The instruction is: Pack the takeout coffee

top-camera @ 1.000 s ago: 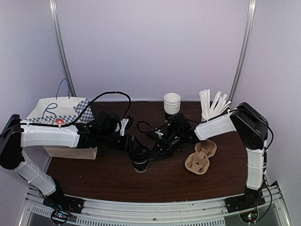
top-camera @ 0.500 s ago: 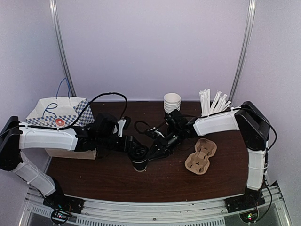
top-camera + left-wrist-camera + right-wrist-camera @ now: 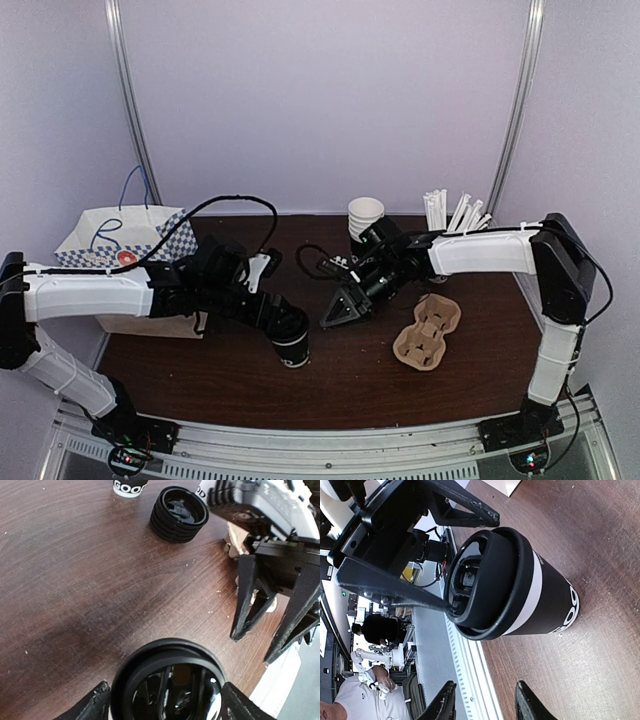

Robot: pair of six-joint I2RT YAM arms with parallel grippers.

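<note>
The takeout coffee (image 3: 293,346) is a black cup with white print and a black sip lid, standing on the table's front middle. A white band shows under the lid in the right wrist view (image 3: 520,590). My left gripper (image 3: 284,328) is shut on the cup near its top; its fingers (image 3: 94,706) flank the lid (image 3: 167,680). My right gripper (image 3: 337,309) is open and empty, a short way right of the cup. It also shows in the left wrist view (image 3: 252,647) and in its own view (image 3: 487,705).
A cardboard cup carrier (image 3: 427,330) lies to the right. A stack of white cups (image 3: 365,218) and a cup of straws (image 3: 452,216) stand at the back. A paper bag (image 3: 125,245) stands at the left. A stack of black lids (image 3: 179,512) sits beyond the cup.
My right gripper has drawn back from the cup's top to the right and now stands open. My left gripper still holds the cup, in about the same place.
</note>
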